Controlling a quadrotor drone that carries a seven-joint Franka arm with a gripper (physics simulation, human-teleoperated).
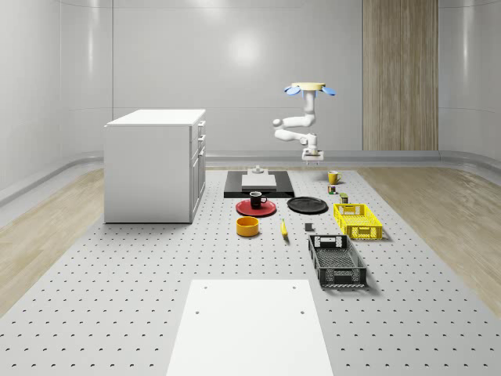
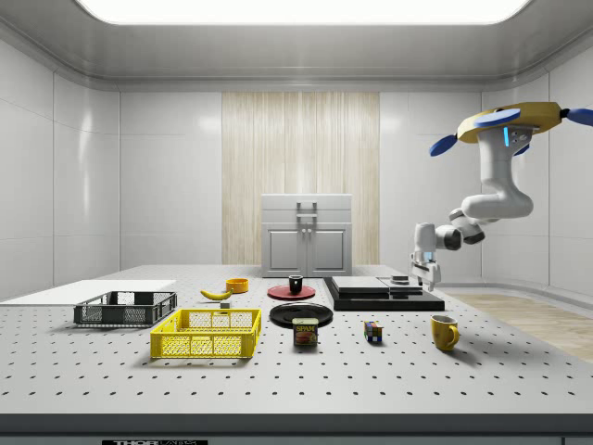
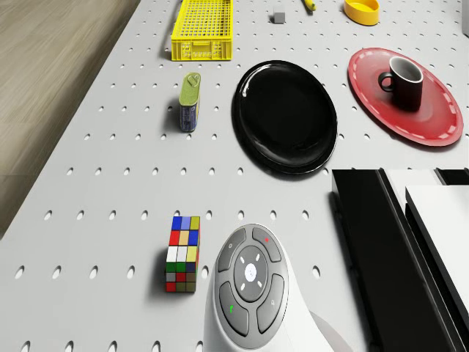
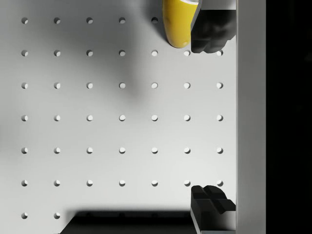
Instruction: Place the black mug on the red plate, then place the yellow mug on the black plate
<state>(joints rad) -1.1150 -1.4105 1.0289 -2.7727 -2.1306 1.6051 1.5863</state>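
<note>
The black mug is already sitting on the red plate, so by my judgement the first half of the task is done and the second half is in hand. The yellow mug is standing upright on the surface, well apart from the black plate, on that plate's far side from the yellow crate; between mug and plate is lying a Rubik's cube, with a tin can beside the plate. The black plate itself is lying bare, just beside the red plate.

The gripper is hanging above the surface near the yellow mug, not yet over it and touching nothing. In the wrist view its two fingers are standing wide apart with bare perforated surface between them, and the mug is peeking in next to one fingertip. The gripper is holding nothing.

The drone is hovering in the air, higher than the mug and off to the side away from the black plate, with the arm reaching down.

The next move calls for bringing the gripper across until the mug's wall or rim is sitting between the fingers, lowering, then closing before carrying the mug over the cube to the black plate.
</note>
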